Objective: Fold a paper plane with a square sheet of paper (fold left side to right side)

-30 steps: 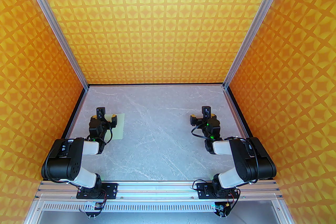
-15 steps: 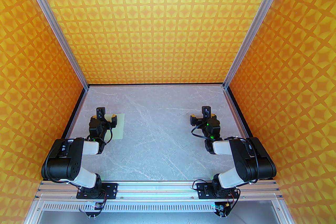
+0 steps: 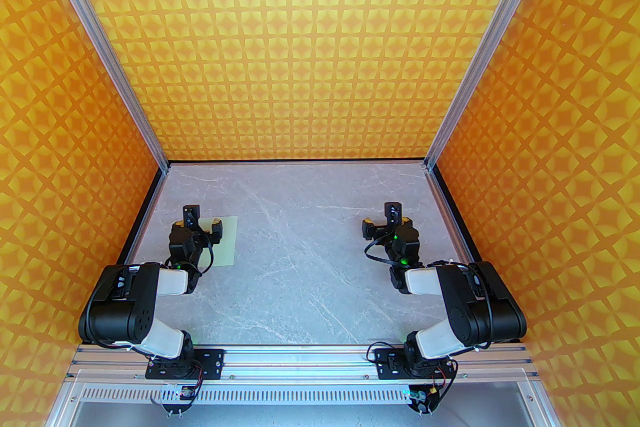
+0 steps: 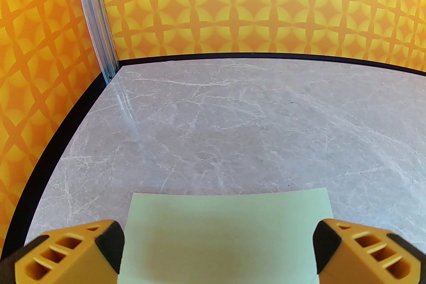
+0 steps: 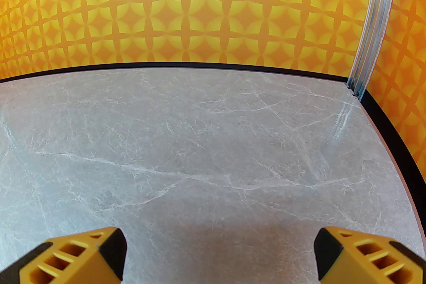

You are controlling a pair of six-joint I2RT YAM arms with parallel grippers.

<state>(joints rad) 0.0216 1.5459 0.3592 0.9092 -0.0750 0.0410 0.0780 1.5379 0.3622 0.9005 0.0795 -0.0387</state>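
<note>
- Top view: the square sheet of paper (image 3: 227, 245) lies flat and uncreased on the left part of the marble table (image 3: 310, 275), partly hidden under the left arm.
- The left gripper (image 3: 203, 221) hangs over the sheet's far-left part with its jaws spread wide and nothing between them. Whether the fingertips touch the paper cannot be told from here.
- The right gripper (image 3: 381, 221) is well apart from the sheet, over bare table on the right side. It is also spread wide and empty.
- Left wrist view: the sheet (image 4: 226, 216) fills the gap between the two yellow fingers (image 4: 66, 249). Its far edge is straight and both far corners lie flat, with no crease showing.
- Right wrist view: the jaws of the right gripper (image 5: 218, 249) stand apart over plain marble (image 5: 199, 142), and nothing is gripped.
- Judgement: this looks like the very start, with the left-to-right fold not yet begun.
- The next move calls for getting a thin flat edge off the table. That probably means catching the sheet's left edge or a left corner, then carrying it over to meet the right edge squarely.
- The right gripper would have to come across to pin the sheet so that it does not slide.
</note>
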